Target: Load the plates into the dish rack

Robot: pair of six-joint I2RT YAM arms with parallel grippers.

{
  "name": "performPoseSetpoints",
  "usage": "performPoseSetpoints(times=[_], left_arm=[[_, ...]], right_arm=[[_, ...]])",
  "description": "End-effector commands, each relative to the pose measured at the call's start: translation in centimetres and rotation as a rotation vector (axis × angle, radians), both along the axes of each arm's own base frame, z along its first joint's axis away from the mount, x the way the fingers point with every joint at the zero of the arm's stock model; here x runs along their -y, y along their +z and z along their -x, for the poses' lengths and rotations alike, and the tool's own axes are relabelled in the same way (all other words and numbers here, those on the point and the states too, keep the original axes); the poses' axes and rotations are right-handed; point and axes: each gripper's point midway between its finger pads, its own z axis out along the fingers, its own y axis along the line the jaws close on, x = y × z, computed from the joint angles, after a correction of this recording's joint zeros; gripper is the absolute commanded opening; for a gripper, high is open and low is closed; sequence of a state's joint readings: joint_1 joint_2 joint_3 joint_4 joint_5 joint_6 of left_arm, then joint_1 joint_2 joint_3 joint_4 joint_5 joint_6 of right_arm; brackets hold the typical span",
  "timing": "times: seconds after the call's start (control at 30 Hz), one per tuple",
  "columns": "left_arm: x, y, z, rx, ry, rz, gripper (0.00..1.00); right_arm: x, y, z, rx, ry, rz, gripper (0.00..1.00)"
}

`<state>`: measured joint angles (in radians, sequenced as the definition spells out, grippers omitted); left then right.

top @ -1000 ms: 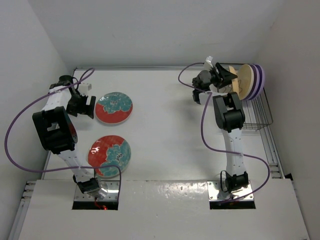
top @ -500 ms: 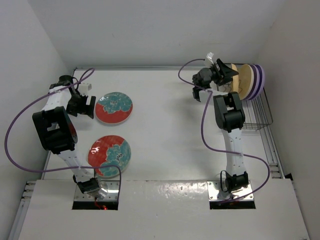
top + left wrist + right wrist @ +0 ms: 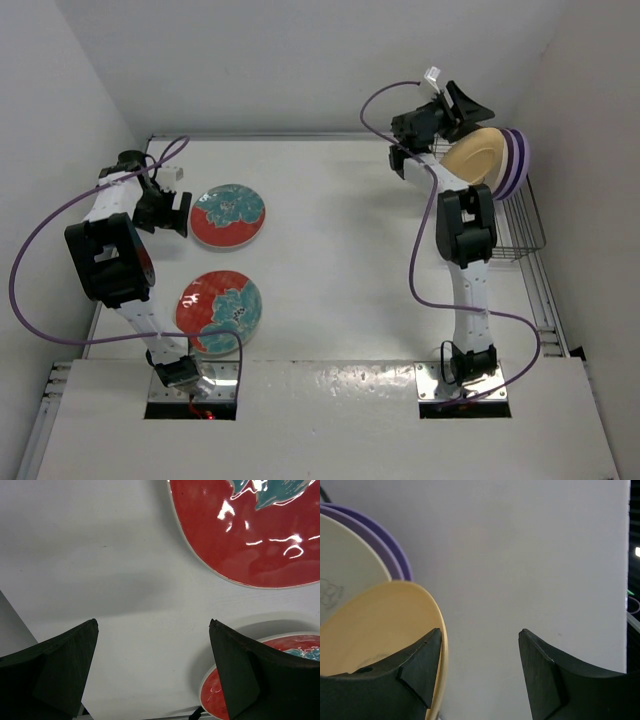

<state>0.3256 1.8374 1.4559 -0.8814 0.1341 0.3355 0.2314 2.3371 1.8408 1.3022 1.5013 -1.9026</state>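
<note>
At the far right of the white worktop (image 3: 330, 260), above the dark wire dish rack (image 3: 518, 238) where the round orange-yellow plate (image 3: 475, 155) leans by the cream plate (image 3: 345, 575) and lilac plates (image 3: 516, 160), our right pincer (image 3: 480, 632) hangs released and empty, so we judge the left pincer (image 3: 152, 625), also agape, should slip under a red teal-flowered plate (image 3: 228, 215) at its rim.

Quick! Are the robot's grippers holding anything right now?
Left gripper: open, holding nothing.
Right gripper: open, holding nothing.
</note>
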Motion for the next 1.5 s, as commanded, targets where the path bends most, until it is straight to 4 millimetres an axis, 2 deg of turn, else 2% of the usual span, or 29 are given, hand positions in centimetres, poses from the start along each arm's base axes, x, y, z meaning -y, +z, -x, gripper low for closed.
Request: performPoseSetpoints(times=[0.0, 0.1, 0.2, 0.3, 0.43, 0.57, 0.6, 0.63, 0.7, 0.73, 0.77, 0.8, 0.83, 0.9, 0.93, 0.97, 1.03, 1.07, 1.1, 1.17, 1.2, 1.23, 1.27, 1.3, 1.33, 1.37, 1.4, 1.43, 1.47], left_arm=[[0.4, 1.4, -0.7, 0.043, -0.021, -0.001, 0.97], [0.3, 1.4, -0.7, 0.044, -0.030, -0.004, 0.97], [0.3, 1.7, -0.7, 0.052, -0.030, -0.007, 0.97], [0.4, 1.4, -0.5, 0.044, -0.038, -0.007, 0.97], [0.2, 1.4, -0.4, 0.041, -0.035, -0.016, 0.97], [0.4, 1.4, -0.5, 0.044, -0.038, -0.007, 0.97], [0.4, 1.4, -0.5, 0.044, -0.038, -0.007, 0.97], [0.5, 1.4, -0.5, 0.047, -0.041, 0.001, 0.97], [0.5, 1.1, -0.5, 0.038, -0.041, 0.004, 0.97], [0.5, 1.1, -0.5, 0.038, -0.041, 0.004, 0.97], [0.5, 1.1, -0.5, 0.038, -0.041, 0.004, 0.97], [0.4, 1.1, -0.8, 0.040, -0.041, 0.003, 0.97], [0.8, 1.2, -1.1, 0.037, -0.052, 0.005, 0.97], [0.7, 2.2, -1.8, 0.064, -0.055, 0.004, 0.97], [1.2, 2.2, -2.0, 0.056, -0.067, 0.008, 0.97], [1.4, 2.6, -2.4, 0.067, -0.076, 0.004, 0.97], [2.0, 2.9, -2.6, 0.074, -0.090, 0.011, 0.97], [2.0, 3.9, -2.6, 0.099, -0.091, 0.003, 0.97], [2.1, 3.8, -2.2, 0.092, -0.091, 0.005, 0.97], [2.5, 3.9, -1.8, 0.092, -0.108, 0.003, 0.97], [2.6, 4.1, -1.6, 0.096, -0.108, 0.001, 0.97], [2.7, 3.7, -1.3, 0.085, -0.108, 0.005, 0.97], [2.9, 3.7, -1.3, 0.088, -0.112, 0.016, 0.97], [2.9, 3.7, -1.3, 0.088, -0.112, 0.016, 0.97], [3.1, 4.1, -1.3, 0.101, -0.116, 0.021, 0.97], [3.0, 4.4, -1.6, 0.110, -0.116, 0.018, 0.97], [3.0, 4.8, -1.5, 0.120, -0.116, 0.014, 0.97], [3.5, 4.8, -1.7, 0.123, -0.128, 0.023, 0.97], [3.5, 5.8, -1.6, 0.149, -0.129, 0.015, 0.97]], right_arm=[[-0.1, 0.7, 5.4, 0.289, -0.137, -0.305, 0.63], [0.1, 0.5, 5.6, 0.273, -0.140, -0.295, 0.63], [0.0, -1.2, 5.4, 0.218, -0.143, -0.273, 0.63], [-0.1, -1.9, 5.2, 0.206, -0.149, -0.277, 0.63], [-0.1, -1.1, 5.3, 0.231, -0.146, -0.284, 0.63], [-0.2, 1.3, 6.5, 0.272, -0.133, -0.305, 0.61], [-0.7, 1.8, 6.9, 0.255, -0.116, -0.303, 0.61], [-1.3, 4.1, 8.1, 0.298, -0.089, -0.324, 0.61], [-2.9, 5.0, 9.0, 0.241, -0.039, -0.317, 0.61], [-2.9, 6.5, 10.6, 0.244, -0.020, -0.324, 0.61], [-4.8, 5.8, 11.1, 0.156, 0.031, -0.299, 0.61], [-5.1, 6.9, 12.4, 0.144, 0.058, -0.300, 0.61], [-7.3, 4.9, 12.9, 0.010, 0.115, -0.248, 0.61], [-8.3, 4.5, 13.2, -0.071, 0.170, -0.173, 0.61], [-8.9, 3.0, 13.2, -0.164, 0.206, -0.080, 0.61], [-10.8, 3.3, 12.8, -0.157, 0.281, -0.027, 0.61], [-12.6, 6.0, 12.7, 0.000, 0.323, -0.117, 0.61], [-13.8, 7.3, 13.0, 0.067, 0.356, -0.159, 0.61], [-15.1, 11.6, 13.5, 0.229, 0.416, -0.225, 0.61], [-17.2, 16.1, 15.4, 0.328, 0.527, -0.242, 0.61], [-20.6, 15.3, 15.3, 0.378, 0.650, -0.197, 0.61], [-21.1, 18.0, 16.3, 0.129, 0.743, -0.027, 0.61], [-26.6, 18.0, 17.6, 0.258, 1.012, -0.137, 0.61], [-30.6, 21.3, 17.5, 0.532, 1.309, -0.522, 0.64], [-33.8, 17.0, 21.5, 0.163, 1.582, -0.894, 0.64], [-30.1, 14.1, 17.4, 0.167, 1.466, -1.071, 0.64], [-31.0, 14.7, 18.9, 0.204, 1.541, -1.279, 0.64], [-31.2, 15.9, 18.7, 0.267, 1.603, -1.318, 0.65], [-28.8, 16.7, 17.9, 0.342, 1.586, -1.317, 0.70]])
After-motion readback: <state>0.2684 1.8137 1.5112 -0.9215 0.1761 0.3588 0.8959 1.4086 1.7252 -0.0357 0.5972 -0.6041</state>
